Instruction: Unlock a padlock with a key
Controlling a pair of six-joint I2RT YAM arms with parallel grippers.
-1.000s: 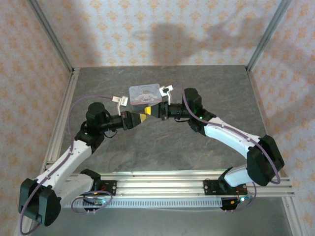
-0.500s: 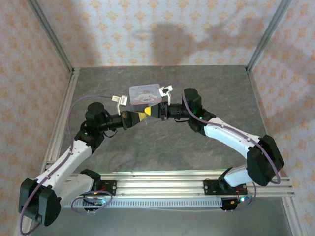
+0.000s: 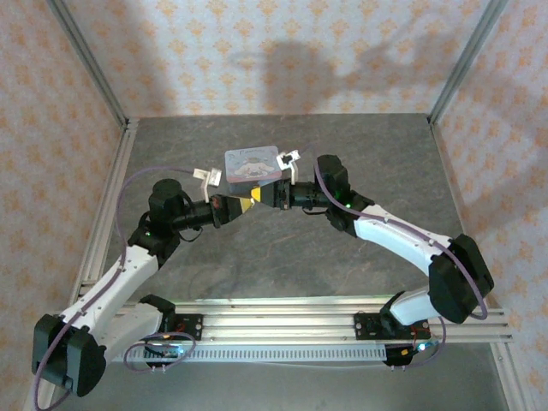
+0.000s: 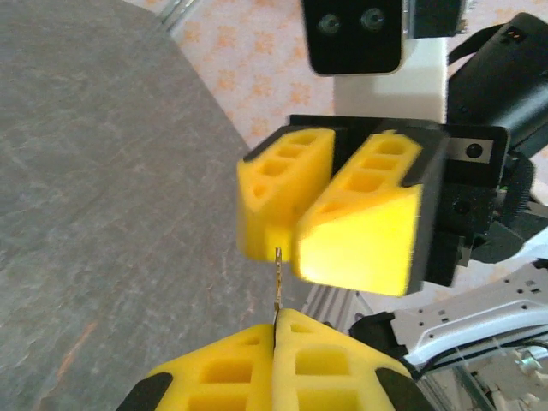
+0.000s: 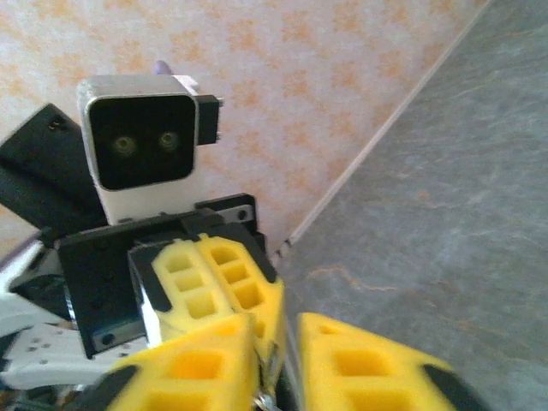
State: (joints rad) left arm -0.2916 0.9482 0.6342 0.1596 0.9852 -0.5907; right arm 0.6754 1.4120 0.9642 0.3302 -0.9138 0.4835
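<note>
Low in the middle of the left wrist view, the key [image 4: 277, 278] is standing upright as a thin pale sliver. Its lower end is being pinched between the clenched jaws of the left gripper [image 4: 276, 324]. Its upper tip is reaching the lower edge of the right gripper [image 4: 294, 244], which is facing it just above. Those jaws are standing a little apart, with a narrow gap showing between the yellow pads [image 5: 360, 368] in the right wrist view. Both grippers are meeting tip to tip above the grey worktop [image 3: 282, 248], just in front of the light-blue tin [image 3: 253, 163] in the upper middle of the top view.

This looks like a mid-air hand-over, with the key passing into the left grip while the right one is letting go. Next, the right jaws probably need to be backing straight off without dragging the key askew. The key then needs lining up with the padlock's keyhole, and such a thin key could be twisting in the grip.
</note>
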